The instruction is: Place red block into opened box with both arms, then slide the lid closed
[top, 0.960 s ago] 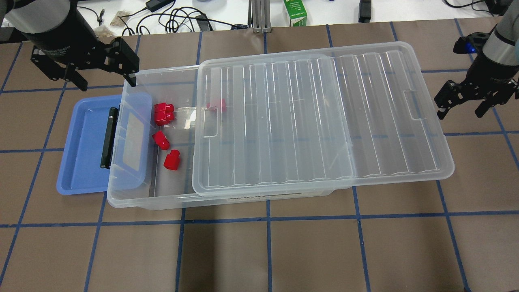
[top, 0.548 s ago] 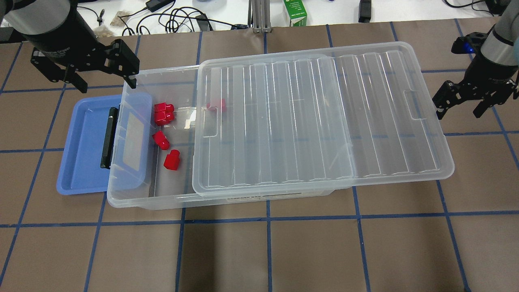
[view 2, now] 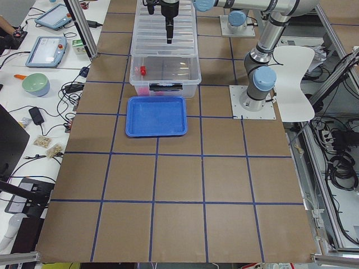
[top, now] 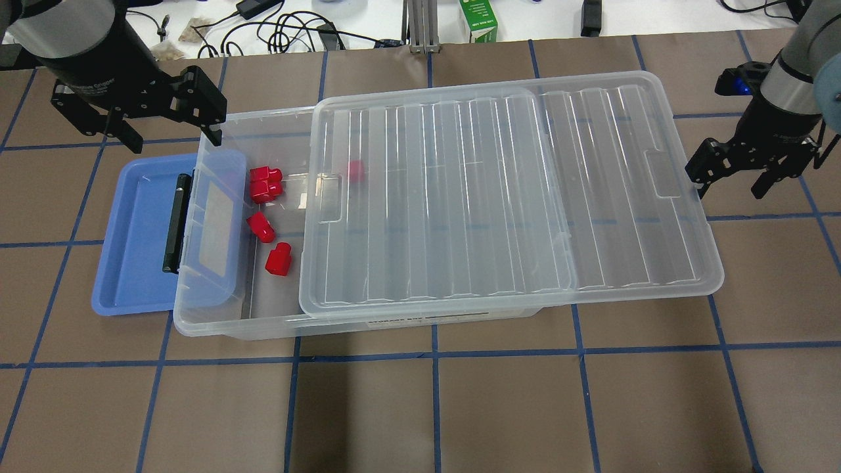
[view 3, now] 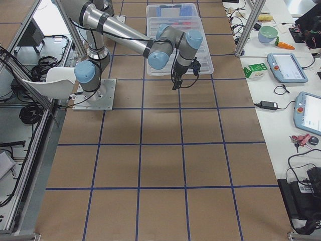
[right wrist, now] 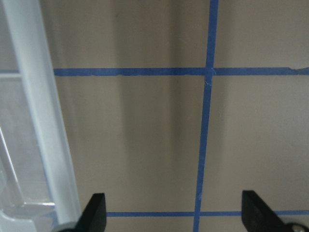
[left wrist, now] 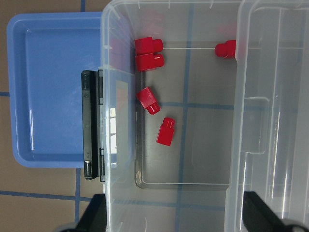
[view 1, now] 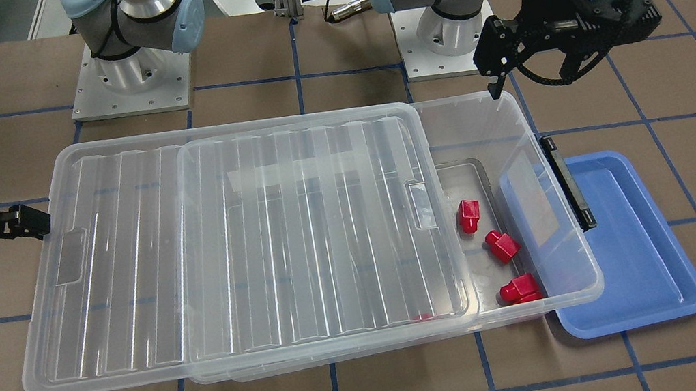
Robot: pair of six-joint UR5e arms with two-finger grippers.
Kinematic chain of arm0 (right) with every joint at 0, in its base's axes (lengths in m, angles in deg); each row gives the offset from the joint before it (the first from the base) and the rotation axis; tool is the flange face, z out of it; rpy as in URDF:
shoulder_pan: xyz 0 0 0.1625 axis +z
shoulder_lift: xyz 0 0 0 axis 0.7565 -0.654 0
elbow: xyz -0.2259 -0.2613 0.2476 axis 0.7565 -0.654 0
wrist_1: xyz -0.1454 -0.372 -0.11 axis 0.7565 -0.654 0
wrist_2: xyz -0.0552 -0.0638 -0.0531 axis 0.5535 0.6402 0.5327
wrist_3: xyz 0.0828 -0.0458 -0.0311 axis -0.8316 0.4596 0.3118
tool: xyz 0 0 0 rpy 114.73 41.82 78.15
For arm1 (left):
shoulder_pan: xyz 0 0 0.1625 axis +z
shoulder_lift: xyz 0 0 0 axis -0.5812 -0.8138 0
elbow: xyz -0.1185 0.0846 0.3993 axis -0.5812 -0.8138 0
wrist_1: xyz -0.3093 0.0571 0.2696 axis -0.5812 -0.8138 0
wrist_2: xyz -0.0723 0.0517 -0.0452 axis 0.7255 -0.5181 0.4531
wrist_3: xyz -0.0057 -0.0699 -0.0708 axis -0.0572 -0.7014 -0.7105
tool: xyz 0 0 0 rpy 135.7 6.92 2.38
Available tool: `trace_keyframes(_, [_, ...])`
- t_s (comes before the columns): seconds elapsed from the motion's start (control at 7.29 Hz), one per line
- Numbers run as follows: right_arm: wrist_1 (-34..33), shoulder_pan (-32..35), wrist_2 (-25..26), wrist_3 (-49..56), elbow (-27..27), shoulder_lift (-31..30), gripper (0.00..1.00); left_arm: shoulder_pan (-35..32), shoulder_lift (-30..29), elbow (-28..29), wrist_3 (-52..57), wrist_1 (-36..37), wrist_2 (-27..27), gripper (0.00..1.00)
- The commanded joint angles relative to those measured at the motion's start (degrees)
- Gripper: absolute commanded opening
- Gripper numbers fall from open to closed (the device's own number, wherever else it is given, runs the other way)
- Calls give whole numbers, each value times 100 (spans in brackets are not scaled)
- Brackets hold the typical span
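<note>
The brown, matte worktop (top: pixel 420 407) is taped into a grid of blue squares. On it the lid (top: pixel 460 197), a clear ribbed sheet with a raised rim and two small rectangular notches, lies on the box (top: pixel 263 326) but is shifted towards the robot's right. It overhangs that end and leaves the left end uncovered. The box is clear plastic with rounded corners. A label strip on its near wall is too small to read.

A shallow blue tray (top: pixel 138 230) lies partly under the box's left end, by the black latch bar (top: pixel 174 223).

The left gripper (top: pixel 175 141) hangs over the box's far left corner, jaws apart and empty. The print on its body is illegible. The right gripper (top: pixel 728 190) has its jaws apart too, one finger at the lid's right edge; I cannot tell whether it touches.

Four glossy red blocks (top: pixel 278 258) lie in the box's uncovered end, and a fifth block (top: pixel 355 171) shows blurred under the lid.
</note>
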Motion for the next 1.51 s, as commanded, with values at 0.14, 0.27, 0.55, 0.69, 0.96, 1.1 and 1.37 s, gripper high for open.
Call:
trace_keyframes(0.14, [0, 402, 0, -615, 3, -7, 100, 9, -36, 0, 0, 2, -11, 100])
trace_keyframes(0.27, [-9, 542, 0, -687, 3, -7, 100, 17, 24, -9, 26, -67, -29, 100])
trace_keyframes(0.55, [-27, 876, 0, -1230, 3, 2, 100, 18, 78, 8, 35, -217, -64, 100])
trace_keyframes(0.69, [-53, 1034, 8, -1337, 3, 2, 100, 18, 78, 17, 35, -226, -64, 100])
trace_keyframes(0.96, [-70, 1254, 0, -1670, 3, 2, 100, 26, 104, 9, 35, -235, -73, 100])
trace_keyframes(1.1, [-71, 1316, 0, -1715, -6, -7, 100, 26, 113, 0, 35, -252, -73, 100])
trace_keyframes(1.37, [-71, 1491, 0, -1917, -6, 2, 100, 18, 139, 0, 35, -261, -56, 100])
